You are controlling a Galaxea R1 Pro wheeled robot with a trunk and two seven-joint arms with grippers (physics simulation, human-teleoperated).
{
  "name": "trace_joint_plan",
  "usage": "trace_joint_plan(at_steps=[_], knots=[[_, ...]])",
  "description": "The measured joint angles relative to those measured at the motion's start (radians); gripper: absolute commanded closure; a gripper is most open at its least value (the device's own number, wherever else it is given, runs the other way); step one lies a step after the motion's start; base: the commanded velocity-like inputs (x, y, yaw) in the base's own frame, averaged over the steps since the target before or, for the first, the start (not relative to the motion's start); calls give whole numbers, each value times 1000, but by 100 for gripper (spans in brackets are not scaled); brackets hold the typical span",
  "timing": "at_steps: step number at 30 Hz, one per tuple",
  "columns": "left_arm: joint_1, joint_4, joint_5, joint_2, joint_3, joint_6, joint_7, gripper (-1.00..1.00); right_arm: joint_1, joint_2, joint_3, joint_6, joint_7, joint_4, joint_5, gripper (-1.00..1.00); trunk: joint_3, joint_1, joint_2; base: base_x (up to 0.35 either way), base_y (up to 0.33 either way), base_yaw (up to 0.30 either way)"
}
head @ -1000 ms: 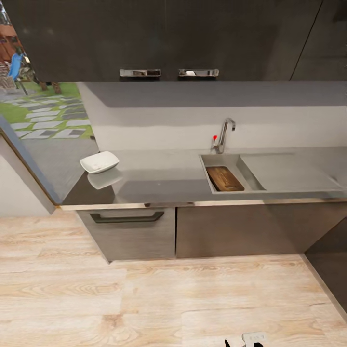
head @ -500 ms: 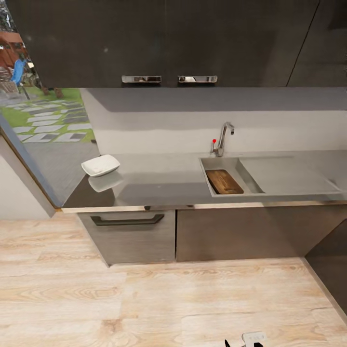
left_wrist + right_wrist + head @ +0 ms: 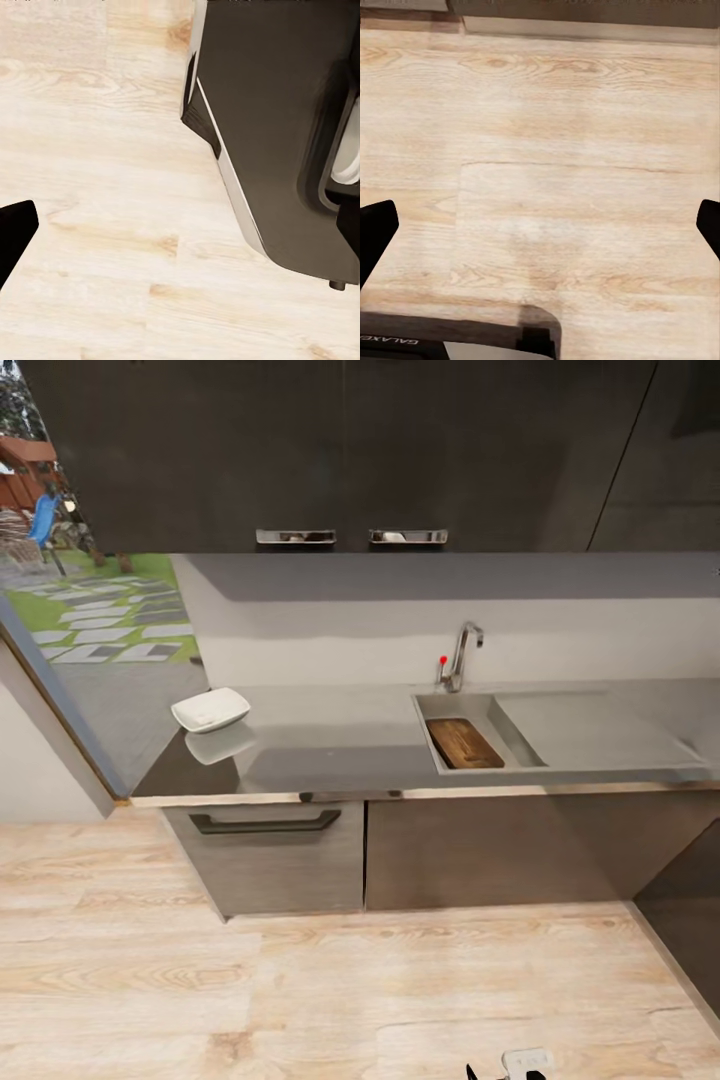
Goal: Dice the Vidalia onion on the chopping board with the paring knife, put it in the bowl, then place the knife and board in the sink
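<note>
The chopping board (image 3: 465, 744) already lies inside the sink (image 3: 470, 710), flat on the basin floor beside the draining board, under the tap (image 3: 460, 655) with its red knob. The white bowl (image 3: 210, 710) sits well apart from it at the far left end of the table (image 3: 330, 745), close to the window corner; from here its contents are too small to make out, so I cannot say whether diced onion is in it. No whole onion is to be seen on the table or in the basin, and the knife is not to be made out either; it may lie in the sink beyond what this angle reveals. Judging by the board's place, the task looks near its end or finished, with only the knife's whereabouts unconfirmed. The robot stands back from the cabinets on the wooden floor (image 3: 300, 980). Both wrist cameras look down at floorboards: the right jaws (image 3: 540, 225) are spread wide and hold nothing; on the left, both dark fingertips appear at the edges of the view, the right one against the robot's dark base (image 3: 285, 127), so those jaws are spread wide too
</note>
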Motion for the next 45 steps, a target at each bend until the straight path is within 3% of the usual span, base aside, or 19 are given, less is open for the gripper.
trace_joint_plan(at_steps=[19, 29, 32, 36, 38, 42, 45], knots=[[0, 0, 0, 0, 0, 0, 0, -100, 0, -2, 0, 0, -18, 0, -2, -100, 30, 0, 0, 0, 0, 0], [0, -53, -2, -41, -2, -4, -3, -100, 0, -2, 0, 0, -37, 0, -4, -100, 46, 0, 0, 0, 0, 0], [0, -158, -1, -58, -1, -2, 2, -100, 19, 0, 1, 0, -37, 1, -4, -100, 51, 0, 0, 0, 0, 0], [0, -323, 4, -46, 1, 3, 14, -100, 61, 1, 1, -1, -36, 1, -4, -100, 57, 0, 0, 0, 0, 0], [0, -426, 7, -42, 4, 20, 60, -100, 96, 0, 1, -2, -36, 1, -4, -100, 60, 0, 0, 0, 0, 0], [0, -662, 8, -31, 5, 189, 243, -100, 179, -2, 0, -3, -36, 1, -4, -100, 66, 0, 0, 0, 0, 0], [0, -802, 4, -18, 5, 328, 283, -100, 229, -3, 0, -3, -36, 1, -4, -100, 71, 0, 0, 0, 0, 0]])
